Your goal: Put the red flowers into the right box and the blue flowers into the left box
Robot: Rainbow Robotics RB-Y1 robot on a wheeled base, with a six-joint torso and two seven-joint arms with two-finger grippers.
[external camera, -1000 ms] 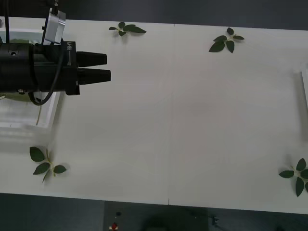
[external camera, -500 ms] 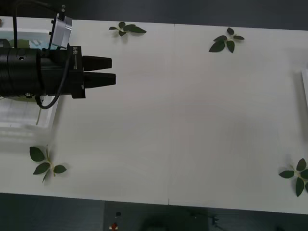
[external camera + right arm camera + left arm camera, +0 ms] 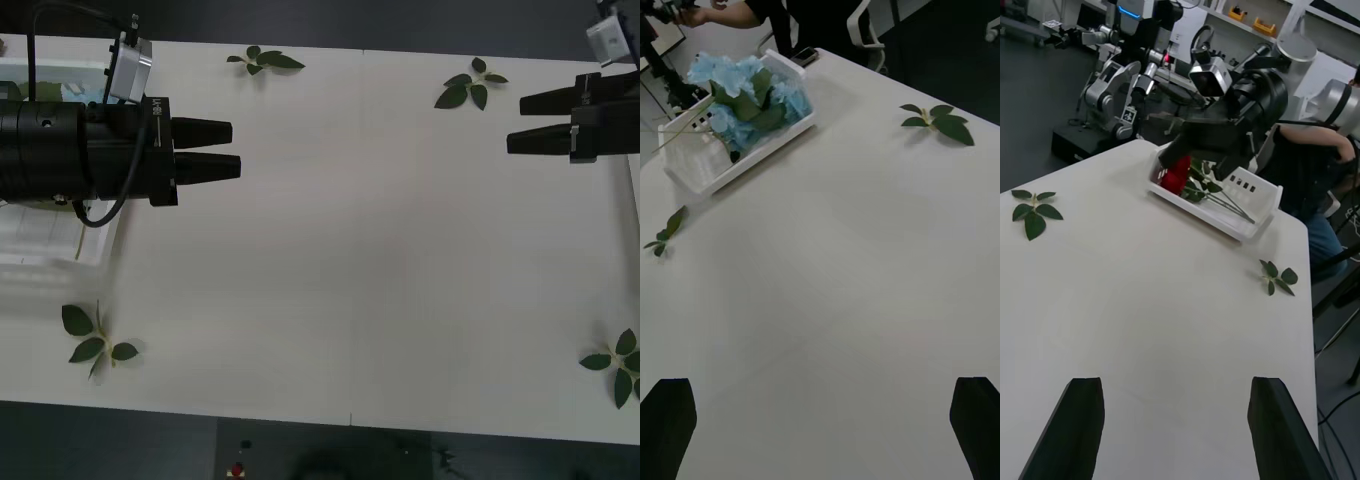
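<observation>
The blue flowers [image 3: 741,86] lie heaped in the left box [image 3: 752,161], a translucent white bin at the table's left edge. My left gripper [image 3: 235,148] is open and holds nothing, just right of that box [image 3: 50,255], whose middle the arm covers. The red flowers [image 3: 1176,178] lie in the right box [image 3: 1240,221] with their green stems along it. Only a thin pale edge of the right box [image 3: 634,195] shows in the front view. My right gripper [image 3: 512,122] hangs open and empty at the table's right edge, close above that box.
Flowerless leaf sprigs lie at the far left [image 3: 265,60], the far right [image 3: 470,85], the near left [image 3: 95,340] and the near right [image 3: 618,365]. The white table [image 3: 360,260] between the arms is bare. A person sits behind the right box.
My right gripper has come into the front view from the right edge. The left gripper shifted a little to the right and away from the box, then held still.
</observation>
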